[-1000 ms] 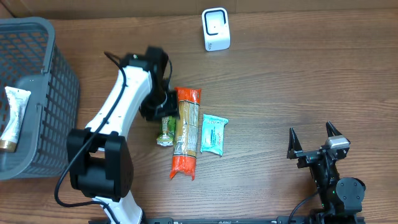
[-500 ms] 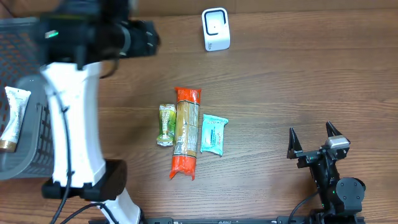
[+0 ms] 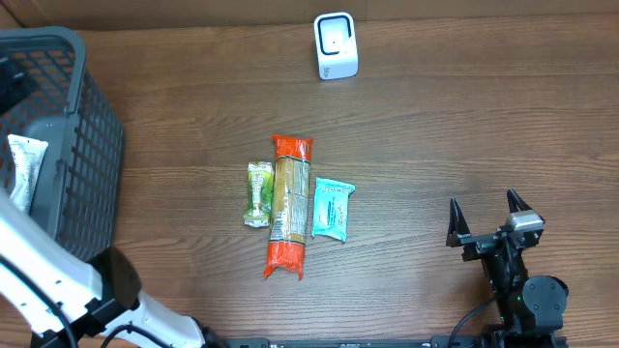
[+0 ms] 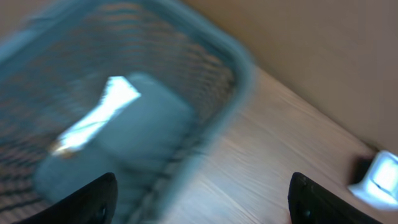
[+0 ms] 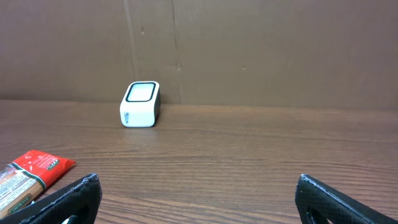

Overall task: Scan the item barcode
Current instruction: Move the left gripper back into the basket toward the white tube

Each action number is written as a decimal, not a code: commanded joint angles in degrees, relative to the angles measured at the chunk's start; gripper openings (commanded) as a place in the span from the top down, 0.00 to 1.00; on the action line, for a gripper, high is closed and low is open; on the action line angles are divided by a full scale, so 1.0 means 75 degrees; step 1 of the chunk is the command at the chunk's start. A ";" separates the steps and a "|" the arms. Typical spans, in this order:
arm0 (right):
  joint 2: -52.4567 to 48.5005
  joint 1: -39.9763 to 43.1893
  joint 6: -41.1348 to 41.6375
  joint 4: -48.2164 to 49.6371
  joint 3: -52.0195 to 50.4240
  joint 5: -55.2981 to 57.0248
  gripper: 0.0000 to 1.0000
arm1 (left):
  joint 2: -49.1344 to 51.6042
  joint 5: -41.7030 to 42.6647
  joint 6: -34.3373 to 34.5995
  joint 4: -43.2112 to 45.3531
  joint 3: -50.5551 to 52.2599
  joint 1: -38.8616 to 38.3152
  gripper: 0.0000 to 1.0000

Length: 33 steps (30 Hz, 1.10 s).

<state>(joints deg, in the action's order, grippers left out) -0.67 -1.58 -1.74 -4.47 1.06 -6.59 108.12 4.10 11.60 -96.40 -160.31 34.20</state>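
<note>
Overhead: three items lay in a tight row mid-desk (image 3: 455, 116): green packet (image 3: 257, 193), long orange pasta packet (image 3: 288, 217) and teal wipes pack (image 3: 334, 208), sides touching or nearly so. Scanner (image 3: 336, 45) stood at the far edge, well apart from them. Grey basket (image 3: 92, 145) at left held a white tube (image 3: 24, 169). Right claw (image 3: 488, 220) sat at the near edge, jaws spread, empty. Left arm (image 3: 39, 280) ran out of frame, and its claw could not be made out here.

Left wrist: blurred. Left claw (image 4: 202, 199) hung above the basket, fingers wide, nothing between them.

Right wrist: scanner's dark-rimmed window tilted upward.

Judgement: next pick was due. Best taken was the green packet, outermost on the left arm's side. Pinch across its narrow width, lift straight so the pasta isn't dragged, then turn the barcode toward the window. No barcode was legible.
</note>
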 commanded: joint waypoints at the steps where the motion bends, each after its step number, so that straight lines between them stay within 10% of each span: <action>1: 0.0067 -0.0044 0.0003 0.0035 -0.0082 0.0076 0.00 | 0.0035 -0.0216 0.0026 0.0044 0.0242 0.0813 0.21; 33: 0.0067 -0.0044 0.0003 0.0035 -0.0082 0.0073 0.00 | 0.1900 -0.1247 -0.0950 -0.0023 0.1416 0.1186 0.02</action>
<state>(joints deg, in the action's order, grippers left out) -0.67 -1.61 -1.72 -4.51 1.06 -6.57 121.99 -4.14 6.11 -96.62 -150.61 43.11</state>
